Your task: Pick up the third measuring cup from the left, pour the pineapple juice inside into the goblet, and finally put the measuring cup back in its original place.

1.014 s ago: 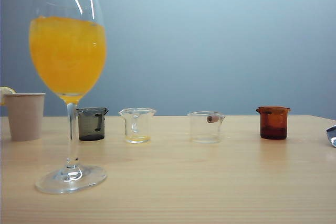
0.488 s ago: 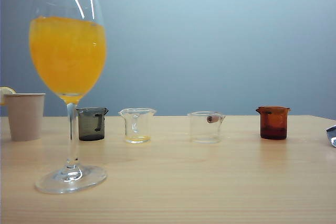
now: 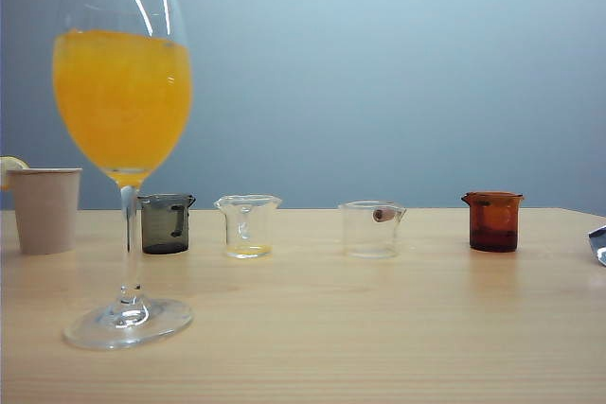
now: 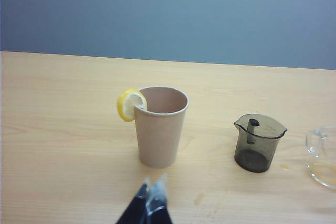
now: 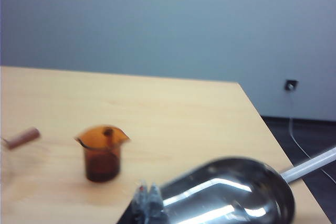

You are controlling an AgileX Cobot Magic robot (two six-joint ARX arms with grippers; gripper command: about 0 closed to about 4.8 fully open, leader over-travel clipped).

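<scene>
the third measuring cup (image 3: 371, 229) stands empty on the table at 3 o'clock of the orange-filled goblet (image 3: 123, 120), pouring seemingly done, while the left gripper (image 4: 152, 195) and right gripper (image 5: 147, 196), both pressed together and holding nothing, sit well apart from it.

Left gripper (image 4: 151, 203) black, right gripper (image 5: 148, 202) black (clear-tipped fingers)

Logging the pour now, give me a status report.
Left gripper shut, near paper cup. Right gripper shut, empty, beside amber cup. Third measuring cup back in row, looks empty; goblet full. Nothing obstructing.
</scene>
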